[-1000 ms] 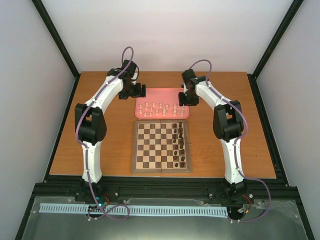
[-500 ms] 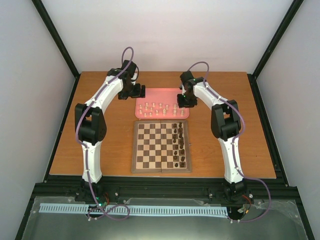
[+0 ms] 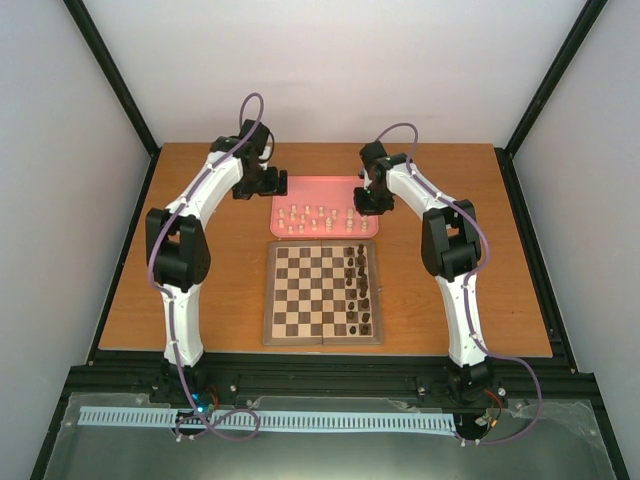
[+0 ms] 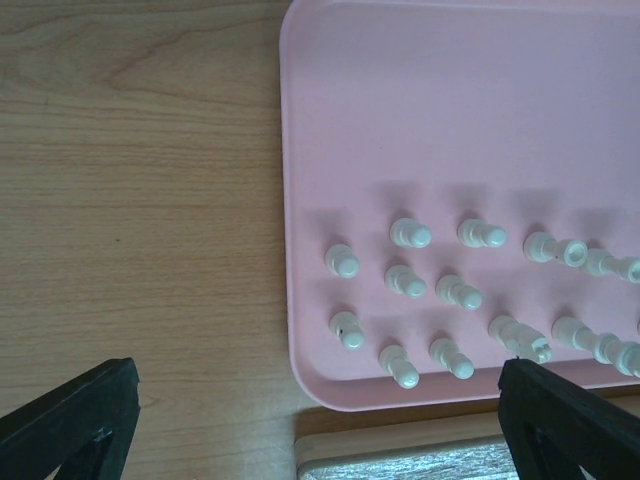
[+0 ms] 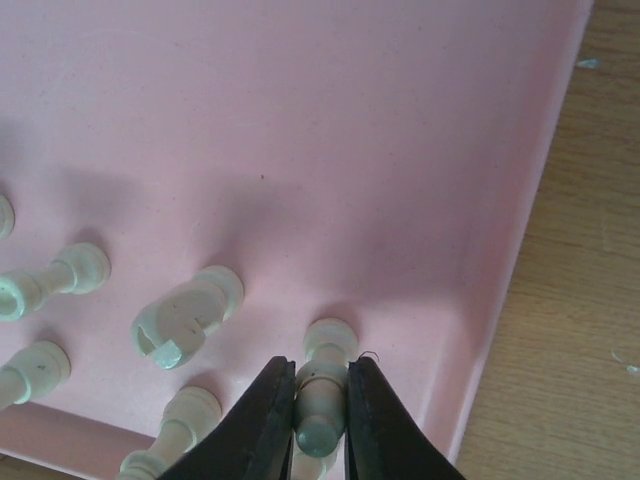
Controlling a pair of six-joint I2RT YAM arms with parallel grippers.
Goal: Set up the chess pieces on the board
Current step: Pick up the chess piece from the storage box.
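Note:
Several cream chess pieces stand upright on a pink tray just behind the board. In the right wrist view my right gripper is shut on one cream chess piece near the tray's right edge, its base resting on the tray. The left gripper hovers over the tray's left side with its fingers spread wide and nothing between them; cream pieces stand beyond them. Dark brown pieces fill the board's two right columns.
The pink tray's right rim lies close to the held piece, with bare wooden table beyond it. A rook-like cream piece and others stand just left of the right gripper. The board's border sits below the tray.
The right gripper has moved slightly left and lower over the tray and closed its fingers on a cream piece. The left arm shifted a little to the left.

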